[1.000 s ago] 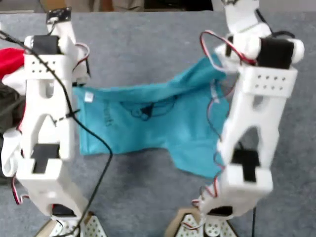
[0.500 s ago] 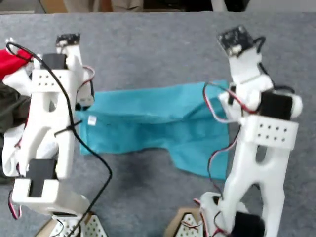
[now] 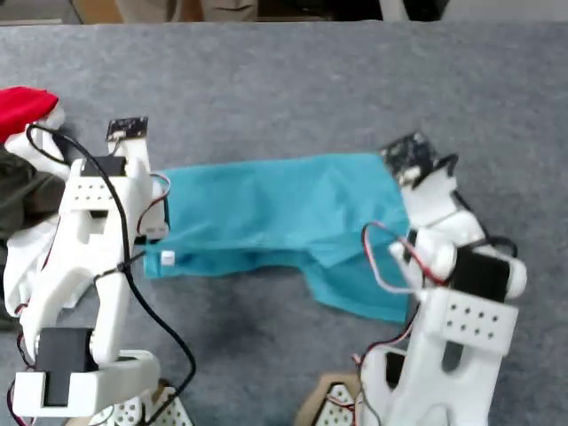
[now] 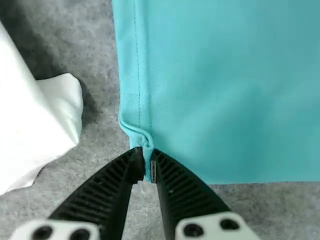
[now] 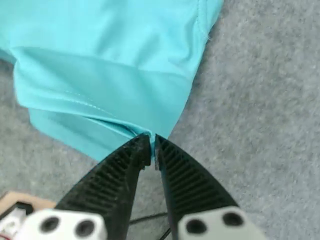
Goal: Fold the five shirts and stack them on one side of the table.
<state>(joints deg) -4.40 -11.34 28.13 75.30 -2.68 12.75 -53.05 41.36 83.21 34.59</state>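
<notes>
While both arms have drawn back toward their bases, the grey felt-covered table [image 3: 293, 80] now carries the turquoise cotton shirt [image 3: 275, 213] flat at its centre in the high view. One second earlier the same shirt hung raised between the arms with a dark printed motif showing. Half a second ago it was lower and nearer. Now the motif is covered and a plain layer lies uppermost, so a lengthwise fold appears to have just been laid. The shirt forms a long band running from 9 to 3 o'clock, with one loose flap projecting toward 5 o'clock, which suggests that further folds are still needed before stacking.

The white left arm [image 3: 89, 257] stands at 8 o'clock and the white right arm [image 3: 453, 293] at 4 o'clock. Both were stretched far over the table a second ago. A heap of other garments lies at 9 o'clock: crumpled white cloth [image 3: 27, 257], dark olive cloth [image 3: 18, 191] and, toward 10 o'clock, red cloth [image 3: 25, 105]. This heap has not shifted.

The left gripper [image 4: 145, 162] has its black ribbed jaws pressed together on the hemmed edge at the shirt's 9 o'clock end. The right gripper [image 5: 152, 147] likewise pinches a folded corner at the 3 o'clock end. A small white label [image 3: 168, 258] shows at the shirt's 8 o'clock corner.
</notes>
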